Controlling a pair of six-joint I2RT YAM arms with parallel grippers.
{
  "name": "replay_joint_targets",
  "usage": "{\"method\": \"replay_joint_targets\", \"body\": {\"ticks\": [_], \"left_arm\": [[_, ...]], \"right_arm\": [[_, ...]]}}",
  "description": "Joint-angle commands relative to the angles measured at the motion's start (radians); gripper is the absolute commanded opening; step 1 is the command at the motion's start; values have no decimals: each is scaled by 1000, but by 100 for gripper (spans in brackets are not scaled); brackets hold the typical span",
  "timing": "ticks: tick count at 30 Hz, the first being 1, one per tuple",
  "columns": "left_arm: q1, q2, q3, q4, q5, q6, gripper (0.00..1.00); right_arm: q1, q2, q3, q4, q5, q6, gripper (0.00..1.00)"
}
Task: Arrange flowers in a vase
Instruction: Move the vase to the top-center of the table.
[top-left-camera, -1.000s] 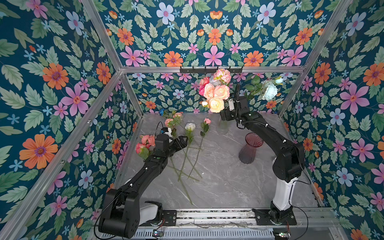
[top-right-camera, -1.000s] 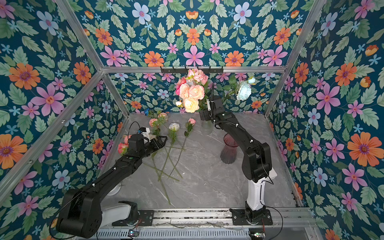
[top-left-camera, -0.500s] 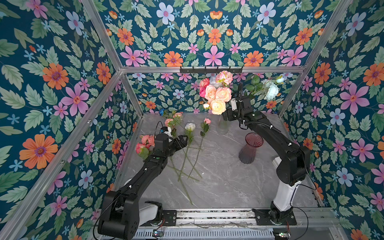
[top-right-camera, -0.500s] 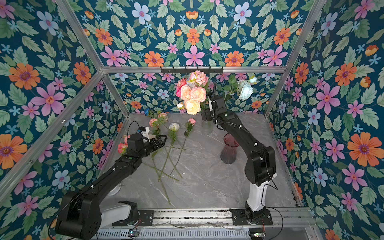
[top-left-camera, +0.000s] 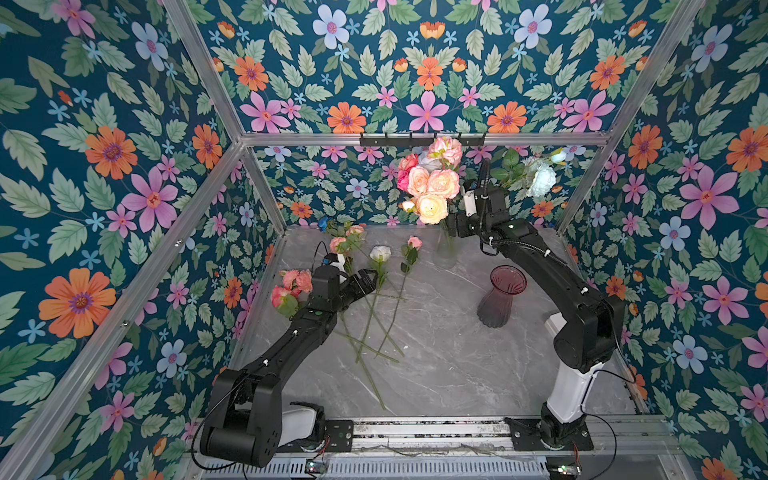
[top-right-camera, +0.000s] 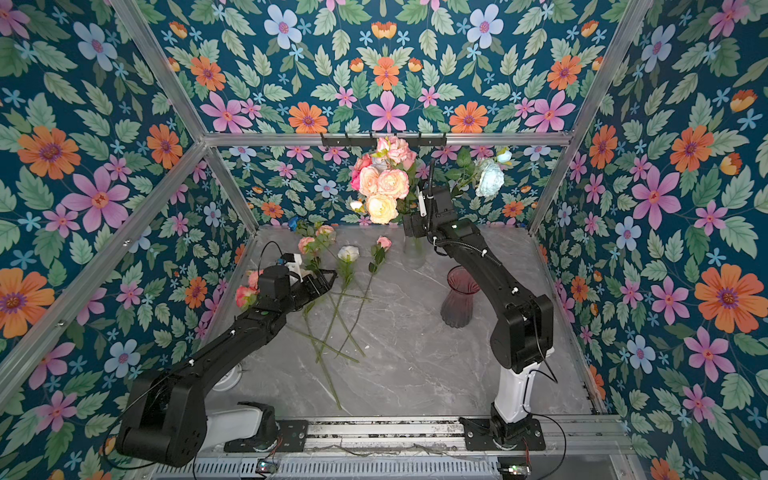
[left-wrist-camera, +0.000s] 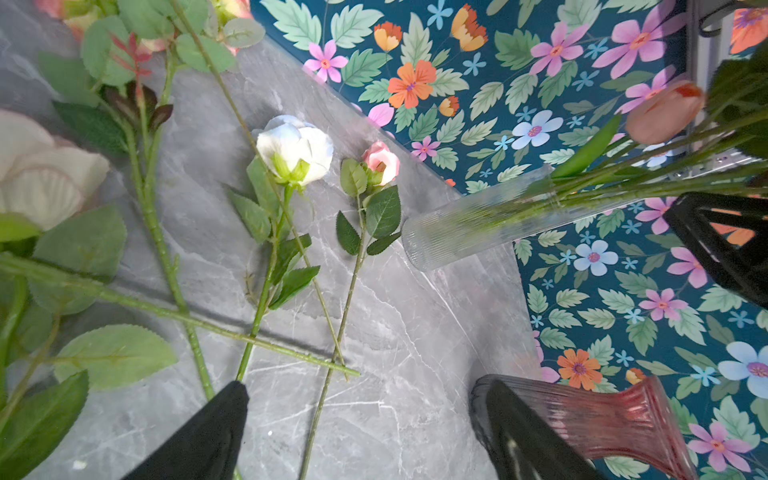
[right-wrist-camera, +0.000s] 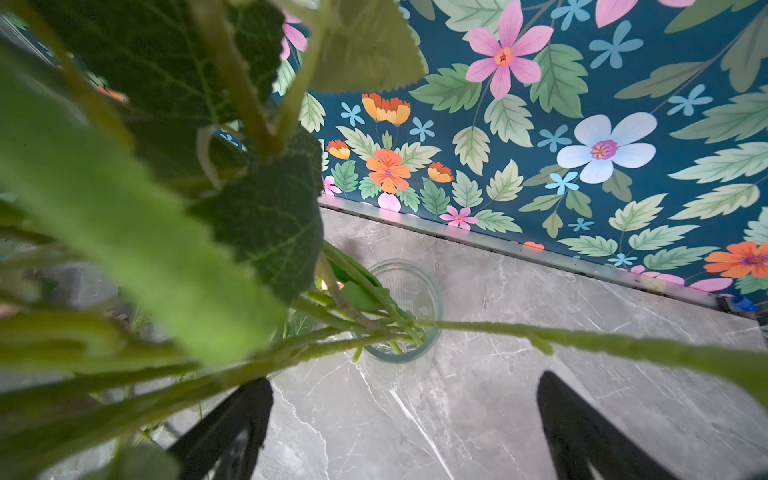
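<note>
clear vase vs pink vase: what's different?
The clear vase is a straight cylinder; the pink vase is waisted with a flared mouth. The clear vase holds a bunch of flowers; the pink vase is empty. The clear vase stands nearer the back wall than the pink vase. Both are ribbed, see-through and upright on the table.

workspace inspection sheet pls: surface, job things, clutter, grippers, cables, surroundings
surface: grey marble-look tabletop, no spills seen
job's things: clear ribbed glass vase upright at the back, holding a peach, pink and white bunch of flowers; loose green-stemmed flowers lying crossed on the tabletop
clutter: dusky-pink fluted glass vase, no stems in it
grippers: left gripper open, low over the loose stems; right gripper open above the clear vase, nothing between its fingers
cables: black looped cable at the left wrist; black corrugated cable along the right arm
surroundings: floral wallpaper walls, aluminium frame bars
</note>
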Motion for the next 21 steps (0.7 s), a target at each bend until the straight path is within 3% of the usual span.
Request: {"method": "replay_joint_targets", "body": {"ticks": [1, 6, 12, 21], "left_arm": [[-47, 48, 40, 110, 18, -31, 90], [-166, 233, 218, 254, 66, -63, 84], [-175, 358, 418, 430, 162, -150, 82], [-201, 466, 561, 452, 183, -208, 83]], "right_arm": [[0, 3, 16, -8, 13, 18, 99], [-2, 13, 27, -20, 20, 21, 99], [-2, 20, 44, -33, 20, 18, 99], [-5, 2, 26, -28, 15, 23, 99]]}}
